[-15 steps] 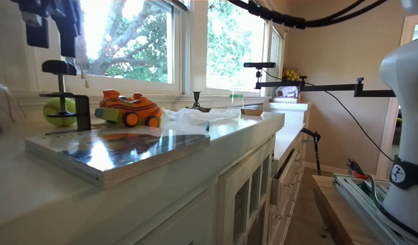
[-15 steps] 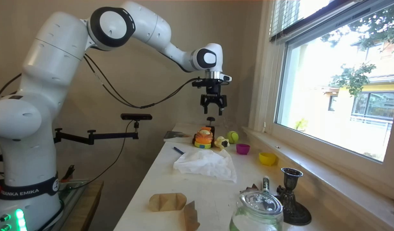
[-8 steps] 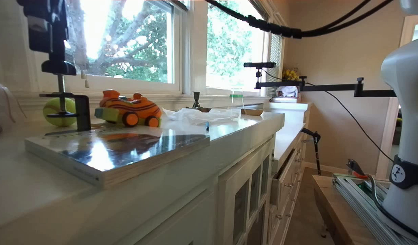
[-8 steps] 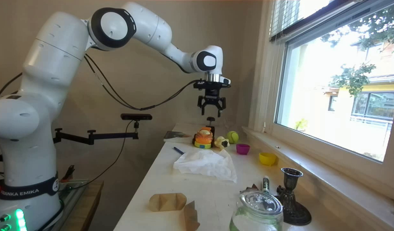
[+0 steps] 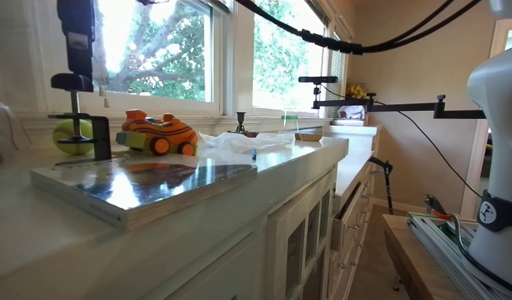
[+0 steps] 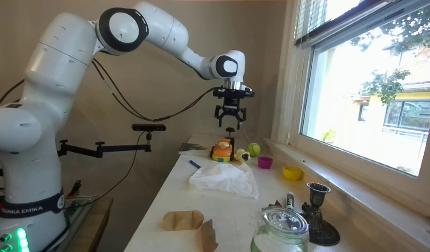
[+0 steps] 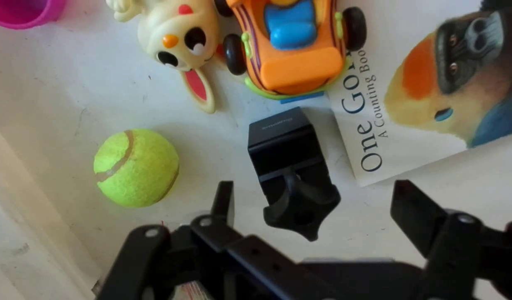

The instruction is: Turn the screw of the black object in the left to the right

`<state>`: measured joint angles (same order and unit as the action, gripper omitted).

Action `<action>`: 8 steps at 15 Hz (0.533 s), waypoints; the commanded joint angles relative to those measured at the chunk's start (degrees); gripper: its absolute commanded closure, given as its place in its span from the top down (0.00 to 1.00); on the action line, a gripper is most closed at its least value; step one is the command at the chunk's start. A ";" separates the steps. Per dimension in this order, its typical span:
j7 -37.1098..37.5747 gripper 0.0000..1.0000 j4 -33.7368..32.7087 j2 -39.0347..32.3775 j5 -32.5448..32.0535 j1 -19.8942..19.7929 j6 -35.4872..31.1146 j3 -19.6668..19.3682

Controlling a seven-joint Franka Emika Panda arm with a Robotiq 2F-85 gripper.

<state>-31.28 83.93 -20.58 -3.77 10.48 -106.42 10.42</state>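
Note:
The black clamp (image 7: 287, 137) stands upright on the white counter; it also shows in both exterior views (image 5: 101, 137) (image 6: 232, 140). Its thin metal screw (image 5: 75, 101) carries a wide black knob (image 5: 72, 82), which shows from above in the wrist view (image 7: 303, 212). My gripper (image 7: 316, 191) is open and points down, with nothing held. In the wrist view the knob lies between the two fingers, apart from both and closer to the left one. In an exterior view the gripper (image 6: 229, 126) is just above the knob. In an exterior view the knob partly hides a fingertip (image 5: 80, 62).
An orange toy car (image 7: 303, 66), a bunny toy (image 7: 176, 37) and a book (image 7: 405, 137) sit close to the clamp. A tennis ball (image 7: 137, 166) lies on the window side. A pink cup (image 6: 265, 162) and a white crumpled sheet (image 6: 225, 180) are farther along the counter.
My gripper has come down slightly and turned a little. In an exterior view its fingers stood apart before and now line up one behind the other. The clamp and knob have not moved.

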 commanded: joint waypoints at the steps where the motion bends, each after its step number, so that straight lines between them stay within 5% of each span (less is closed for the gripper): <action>1: -3.41 0.66 0.79 0.75 0.72 -1.28 1.22 0.93; 8: -0.74 0.16 0.85 0.54 0.07 -0.83 0.58 0.41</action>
<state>-33.29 83.93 -20.61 -3.77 10.05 -105.74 10.46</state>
